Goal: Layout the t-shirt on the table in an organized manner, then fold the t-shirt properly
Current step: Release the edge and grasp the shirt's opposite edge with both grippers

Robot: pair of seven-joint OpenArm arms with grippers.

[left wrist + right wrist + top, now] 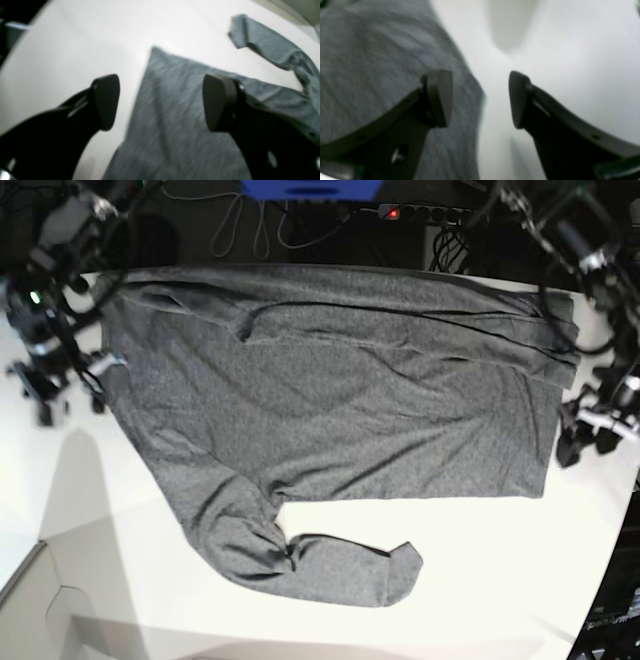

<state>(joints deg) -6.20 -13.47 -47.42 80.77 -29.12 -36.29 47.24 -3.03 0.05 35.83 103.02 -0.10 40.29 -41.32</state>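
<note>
The dark heather-grey t-shirt [340, 400] lies spread across the white table [500, 580], its long side along the far edge. One sleeve [330, 570] bends toward the front. My left gripper [585, 438] is open and empty just off the shirt's right edge. In the left wrist view the gripper [161, 102] hovers over a shirt corner [170, 120], with the sleeve [275, 47] beyond. My right gripper [65, 395] is open and empty at the shirt's left edge. In the right wrist view the gripper [480, 100] straddles the shirt's edge [382, 62].
Cables and a power strip [410, 212] run behind the table's far edge, beside a blue object [310, 188]. The table's curved edge [612, 580] falls away at the front right. A white panel [40, 600] sits at the front left corner.
</note>
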